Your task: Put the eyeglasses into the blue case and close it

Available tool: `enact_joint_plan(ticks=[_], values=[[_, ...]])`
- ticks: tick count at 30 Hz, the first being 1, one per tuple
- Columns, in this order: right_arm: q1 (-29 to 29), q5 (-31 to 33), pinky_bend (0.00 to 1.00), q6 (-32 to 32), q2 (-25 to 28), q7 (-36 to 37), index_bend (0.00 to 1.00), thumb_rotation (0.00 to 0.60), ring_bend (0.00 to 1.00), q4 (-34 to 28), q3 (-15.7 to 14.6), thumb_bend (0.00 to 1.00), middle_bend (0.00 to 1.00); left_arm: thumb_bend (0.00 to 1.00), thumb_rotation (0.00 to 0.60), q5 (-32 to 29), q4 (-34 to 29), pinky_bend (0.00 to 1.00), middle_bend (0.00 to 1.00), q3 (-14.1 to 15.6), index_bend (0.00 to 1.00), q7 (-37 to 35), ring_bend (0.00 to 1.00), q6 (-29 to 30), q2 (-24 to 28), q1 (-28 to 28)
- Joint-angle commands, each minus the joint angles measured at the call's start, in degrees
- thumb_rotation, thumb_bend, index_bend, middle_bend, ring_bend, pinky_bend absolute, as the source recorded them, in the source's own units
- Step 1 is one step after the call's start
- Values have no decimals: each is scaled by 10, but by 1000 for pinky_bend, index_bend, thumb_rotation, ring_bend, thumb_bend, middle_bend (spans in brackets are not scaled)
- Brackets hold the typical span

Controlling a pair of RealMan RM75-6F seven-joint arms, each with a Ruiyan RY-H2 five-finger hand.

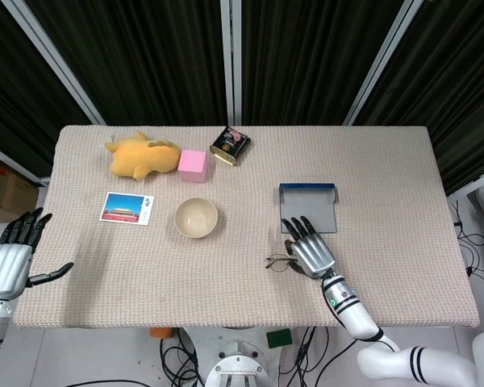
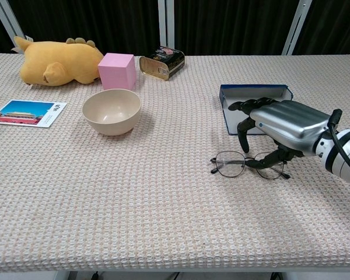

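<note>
The eyeglasses [image 2: 248, 164] lie flat on the counter [image 1: 387, 161] near its front edge, right of the middle, with the open blue case [image 2: 254, 99] just behind them toward the back edge. The right hand [image 2: 280, 125] hangs palm down over the right lens, its fingers [image 2: 243, 129] curled downward and spread, the thumb reaching down to the frame; whether the thumb actually touches the frame cannot be told, and nothing looks clamped yet. The chief risk here is a poor pinch: the wire frame sits low on the woven cover, so fingers closing from above may press it into the weave, skid it toward the front edge, or catch only 1 lens rim and let the glasses swing and drop on the lift. Closing hard on so thin a frame could also bend it. The case stands close behind the hand, so a careless lift could knock its wall and shift it. The left hand [image 1: 12, 262] idles off the front left corner, fingers apart and holding nothing, too far to steady the case if it slides.
</note>
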Motion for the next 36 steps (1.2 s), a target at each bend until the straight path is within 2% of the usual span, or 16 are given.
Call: enact_joint_plan(ticks=[1,3,14,22,30,36], values=[[1,2,0,-1,1,0,594,600,0,0,-1,707,68,0,56,0,0,106,0,0,63,1,0,-1,0,0],[2,5,0,0,1,-1,597,600,0,2,-1,743,69,0,58,0,0,106,0,0,63,1,0,-2,0,-1],[6,25,0,-7,2,-10,633,600,0,-2,-5,785,70,0,57,0,3,106,0,1,63,-2,0,-2,-1,0],[3,13,0,13,15,5,650,600,0,-11,-2,821,71,0,57,1,4,106,0,1,63,-3,0,-2,-1,0],[29,29,0,-5,40,30,660,600,0,27,40,827,69,0,57,-2,6,106,0,2,63,-4,0,-4,-2,2],[81,50,0,-76,36,62,655,600,0,114,72,826,56,0,59,-11,7,106,0,1,63,-3,0,-13,-2,0]])
